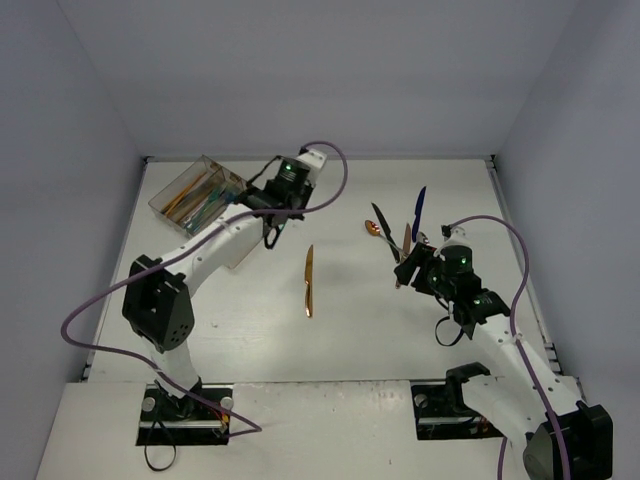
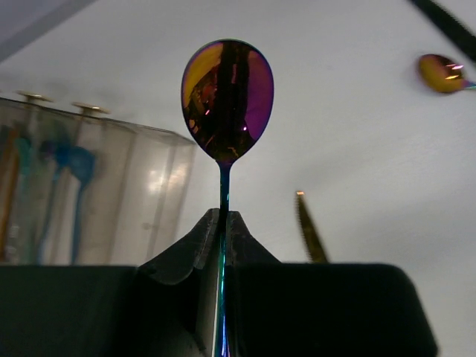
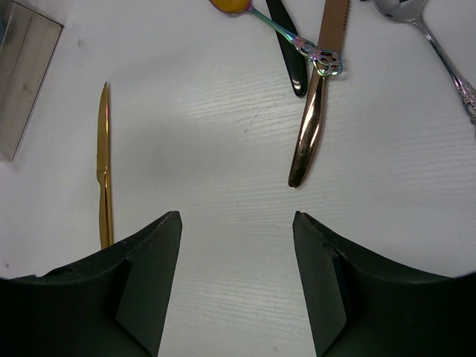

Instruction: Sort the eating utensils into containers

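Observation:
My left gripper (image 2: 224,216) is shut on the thin handle of an iridescent purple spoon (image 2: 227,100), whose bowl stands out beyond the fingertips. It hangs just right of the clear tray (image 1: 163,200) (image 2: 111,201), which holds several gold and teal utensils. A gold knife (image 1: 309,282) (image 3: 104,171) lies alone mid-table. My right gripper (image 3: 236,219) (image 1: 418,268) is open and empty over bare table. Beyond it lie a copper knife (image 3: 316,111), a black utensil (image 3: 286,44), an iridescent spoon (image 3: 286,33), a silver spoon (image 3: 424,30) and a blue knife (image 1: 418,213).
The grey walls close in the white table (image 1: 250,330) on three sides. A corner of the tray (image 3: 22,67) shows at the far left of the right wrist view. The gold knife's tip (image 2: 311,230) appears right of my left fingers.

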`<state>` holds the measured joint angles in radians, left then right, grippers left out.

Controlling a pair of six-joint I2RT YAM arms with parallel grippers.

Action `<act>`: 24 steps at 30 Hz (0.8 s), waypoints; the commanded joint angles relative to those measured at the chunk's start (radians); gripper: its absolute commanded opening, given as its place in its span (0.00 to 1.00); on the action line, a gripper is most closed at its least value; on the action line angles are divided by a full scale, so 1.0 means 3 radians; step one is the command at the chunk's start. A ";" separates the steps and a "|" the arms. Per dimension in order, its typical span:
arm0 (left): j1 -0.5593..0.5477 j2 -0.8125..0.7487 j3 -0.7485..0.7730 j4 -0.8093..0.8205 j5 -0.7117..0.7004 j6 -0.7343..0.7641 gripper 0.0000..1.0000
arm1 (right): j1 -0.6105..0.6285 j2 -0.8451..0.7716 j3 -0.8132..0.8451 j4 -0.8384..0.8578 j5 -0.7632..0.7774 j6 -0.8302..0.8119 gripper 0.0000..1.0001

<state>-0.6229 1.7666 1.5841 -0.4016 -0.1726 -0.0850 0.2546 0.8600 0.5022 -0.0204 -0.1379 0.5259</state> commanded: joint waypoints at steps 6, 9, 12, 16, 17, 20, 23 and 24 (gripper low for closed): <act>0.1099 0.0082 0.0093 0.0157 0.0486 0.1410 0.00 | -0.0026 0.0144 0.0115 0.0119 0.0060 -0.0009 0.59; 0.1277 0.0163 0.0106 0.0217 0.0554 0.1597 0.00 | -0.0026 0.0170 0.0125 0.0121 0.0071 -0.0019 0.59; 0.1402 0.0299 0.0129 0.0279 0.0633 0.1759 0.00 | -0.0023 0.0219 0.0144 0.0122 0.0078 -0.0031 0.59; 0.1560 0.0487 0.0170 0.0357 0.0841 0.1940 0.00 | -0.0026 0.0283 0.0182 0.0119 0.0076 -0.0045 0.59; 0.1569 0.0527 0.0170 0.0378 0.0907 0.1952 0.00 | -0.0026 0.0286 0.0188 0.0119 0.0079 -0.0045 0.59; 0.1579 0.0651 0.0160 0.0510 0.0955 0.1978 0.00 | -0.0026 0.0300 0.0204 0.0119 0.0081 -0.0043 0.59; 0.1592 0.0766 0.0189 0.0582 0.0950 0.1969 0.00 | -0.0026 0.0310 0.0216 0.0114 0.0073 -0.0042 0.59; 0.1595 0.0809 0.0211 0.0582 0.0953 0.1958 0.00 | -0.0026 0.0313 0.0222 0.0114 0.0067 -0.0044 0.59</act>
<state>-0.1508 2.0150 1.5784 -0.3143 0.0782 0.4719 0.2546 0.9456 0.5111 -0.0196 -0.1364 0.5217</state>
